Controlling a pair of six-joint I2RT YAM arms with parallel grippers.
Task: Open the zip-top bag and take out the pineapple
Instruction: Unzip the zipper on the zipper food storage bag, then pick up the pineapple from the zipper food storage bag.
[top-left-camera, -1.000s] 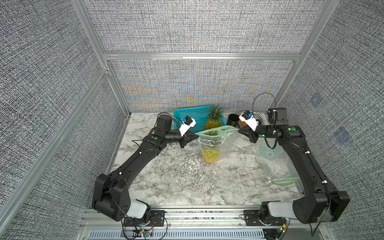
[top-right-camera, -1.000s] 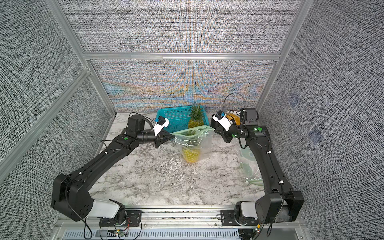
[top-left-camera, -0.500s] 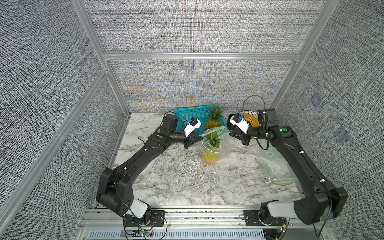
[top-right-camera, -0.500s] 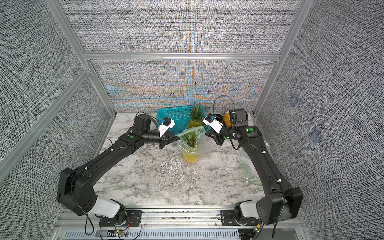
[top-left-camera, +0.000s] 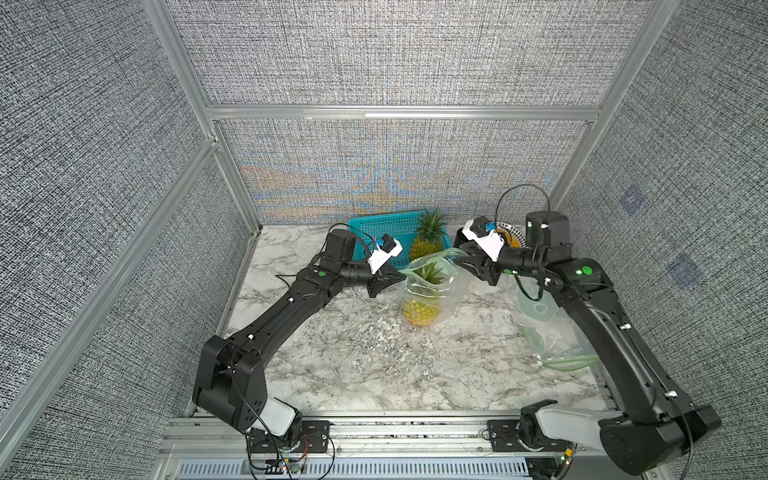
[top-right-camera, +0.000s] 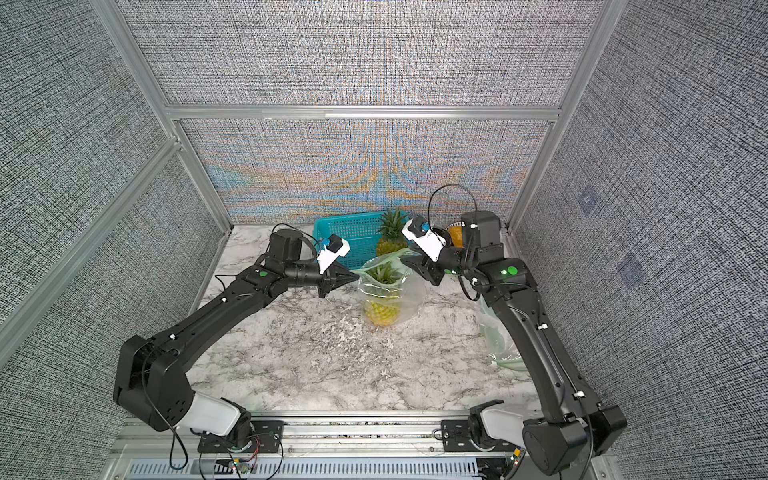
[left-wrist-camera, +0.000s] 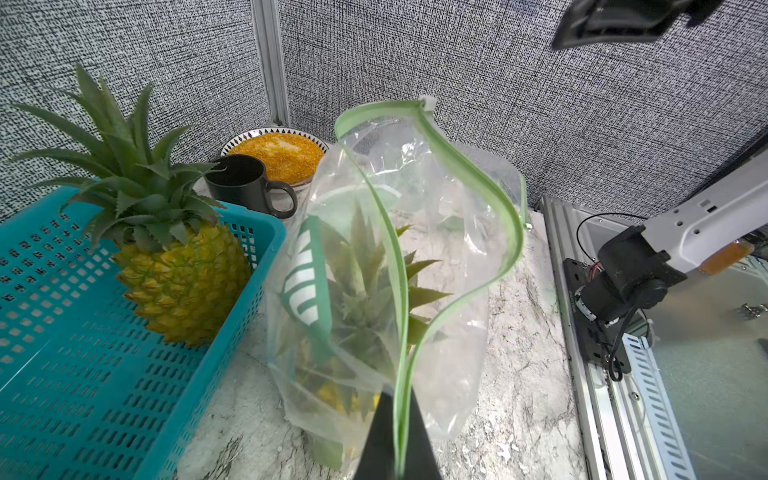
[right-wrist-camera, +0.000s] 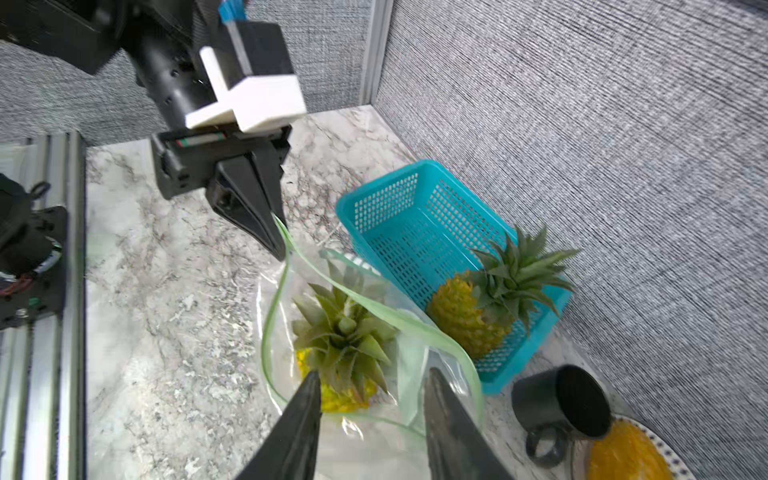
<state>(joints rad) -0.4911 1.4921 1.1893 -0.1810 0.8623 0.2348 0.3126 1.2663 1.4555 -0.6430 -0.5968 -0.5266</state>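
Marble tabletop (top-left-camera: 374, 374) from above, the black left arm (top-left-camera: 291, 307) and right arm (top-left-camera: 602, 332) reaching toward its far edge. A teal basket (top-left-camera: 386, 228) sits against that edge with a second pineapple (top-left-camera: 422, 249) in its right end. Just in front stands a clear zip-top bag (top-left-camera: 455, 291), mouth gaping, the pineapple (top-left-camera: 420, 311) upright inside. The left gripper (top-right-camera: 353, 277) is pressed together on the bag's green zip strip (left-wrist-camera: 478, 172). Only the right wrist view shows the right gripper (right-wrist-camera: 370, 390) part open over the bag's mouth. Both wrist views clearly show a black mug (left-wrist-camera: 245, 187), a bowl (left-wrist-camera: 278, 156) of orange grains at the far right corner, and, in the left one only, the zip's white slider (left-wrist-camera: 428, 102)
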